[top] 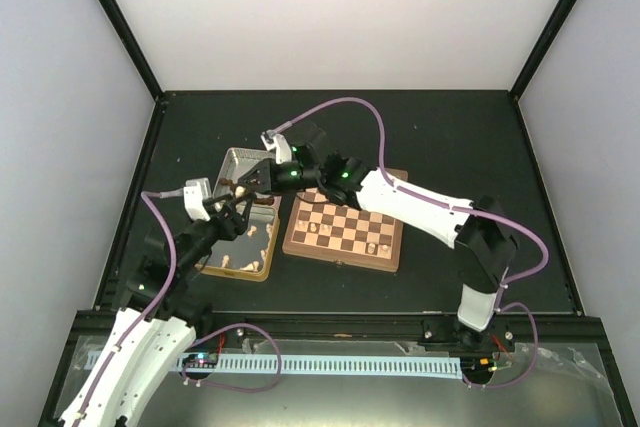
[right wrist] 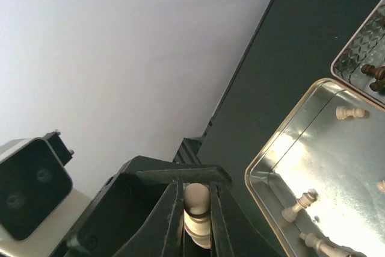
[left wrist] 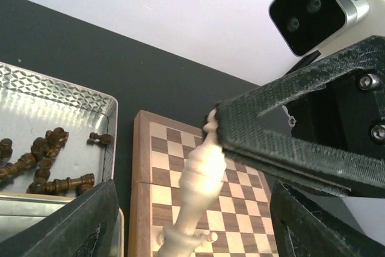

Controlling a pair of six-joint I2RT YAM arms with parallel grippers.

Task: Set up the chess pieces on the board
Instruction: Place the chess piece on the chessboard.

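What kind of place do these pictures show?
Probably a robot test booth in a lab: plain white walls in a black frame close in a black table, and a left arm and a right arm are bolted at its near edge.

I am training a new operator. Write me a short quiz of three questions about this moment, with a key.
1. True or false: the right pincer is shut on a cream chess piece.
2. What colour are the pieces in the far tin? A) dark brown B) cream C) red
3. Fill in: the left pincer is ____.
Key: 1 true; 2 A; 3 open.
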